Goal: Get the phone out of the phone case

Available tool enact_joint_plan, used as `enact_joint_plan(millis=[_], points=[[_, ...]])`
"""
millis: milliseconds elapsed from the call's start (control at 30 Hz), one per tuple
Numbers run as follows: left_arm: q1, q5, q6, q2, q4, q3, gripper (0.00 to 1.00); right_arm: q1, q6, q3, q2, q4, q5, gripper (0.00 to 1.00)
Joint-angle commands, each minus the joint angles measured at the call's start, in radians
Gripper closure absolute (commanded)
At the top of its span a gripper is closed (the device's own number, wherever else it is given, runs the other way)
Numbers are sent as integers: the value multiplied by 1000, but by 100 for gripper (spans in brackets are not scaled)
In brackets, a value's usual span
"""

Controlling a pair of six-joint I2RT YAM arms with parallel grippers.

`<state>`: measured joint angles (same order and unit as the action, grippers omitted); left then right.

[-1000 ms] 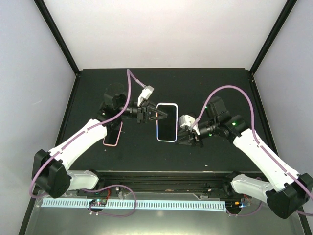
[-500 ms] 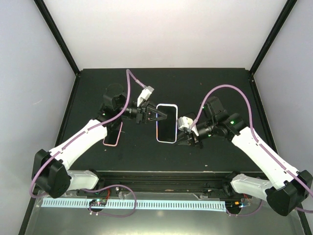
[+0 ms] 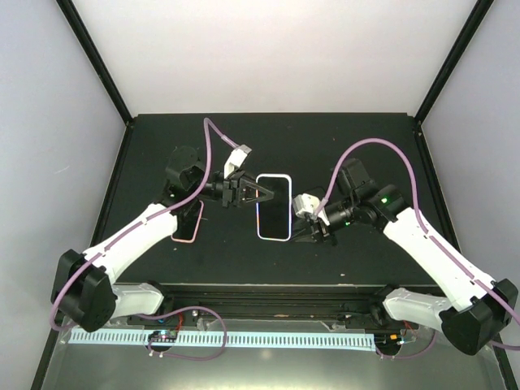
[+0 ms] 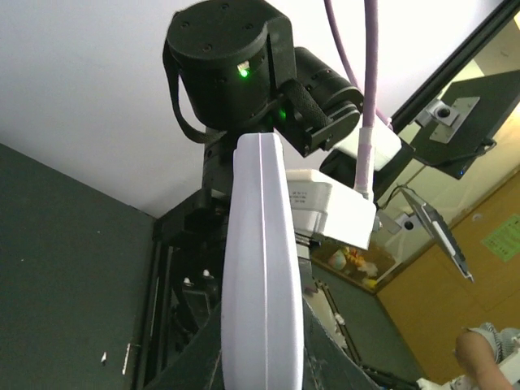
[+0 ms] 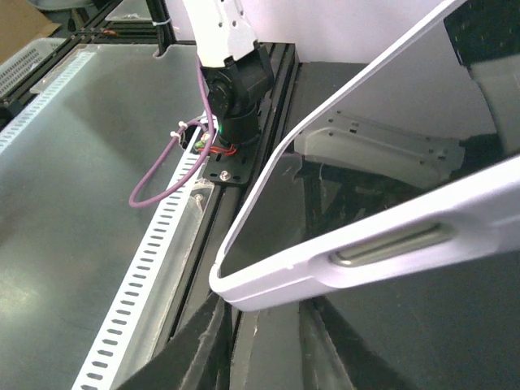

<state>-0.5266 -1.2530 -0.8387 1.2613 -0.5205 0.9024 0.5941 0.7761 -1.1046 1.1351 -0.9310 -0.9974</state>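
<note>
A phone [image 3: 274,207] with a dark screen, in a white phone case [image 5: 382,231], hangs above the black table [image 3: 357,146] between both arms. My left gripper [image 3: 258,192] is shut on the case's left edge. In the left wrist view the case [image 4: 262,284] stands edge-on between the fingers [image 4: 201,361]. My right gripper [image 3: 297,221] meets the lower right edge. In the right wrist view its nearly closed fingers [image 5: 195,349] pinch the case's corner, and the case hides their tips.
A flat pink thing [image 3: 187,223] lies on the table partly under the left arm. Black frame posts [image 3: 97,61] rise at the table's back corners. A slotted white rail [image 3: 244,340] runs along the near edge beside the arm bases.
The right gripper's jaws have narrowed on the case's corner. Phone and both grippers have shifted slightly left.
</note>
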Motion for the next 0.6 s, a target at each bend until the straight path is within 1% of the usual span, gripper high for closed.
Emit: enact_joint_plan(millis=[0, 67, 100, 200, 333, 467, 567], points=[[-7, 8, 170, -68, 169, 46, 99, 0, 13, -40, 13, -1, -62, 68], [-8, 63, 282, -87, 297, 68, 99, 2, 23, -49, 14, -40, -86, 55], [-10, 88, 317, -97, 335, 74, 98, 0, 41, -59, 16, -71, -100, 52], [-12, 123, 339, -132, 343, 71, 99, 2, 29, -70, 14, -103, -105, 51], [-11, 135, 343, -140, 340, 62, 99, 4, -32, -51, 1, -46, -79, 53], [-11, 139, 327, -138, 309, 47, 98, 30, -64, -44, 13, -30, -32, 49], [-12, 138, 308, -136, 286, 38, 98, 45, -77, -38, 20, -16, -6, 52]])
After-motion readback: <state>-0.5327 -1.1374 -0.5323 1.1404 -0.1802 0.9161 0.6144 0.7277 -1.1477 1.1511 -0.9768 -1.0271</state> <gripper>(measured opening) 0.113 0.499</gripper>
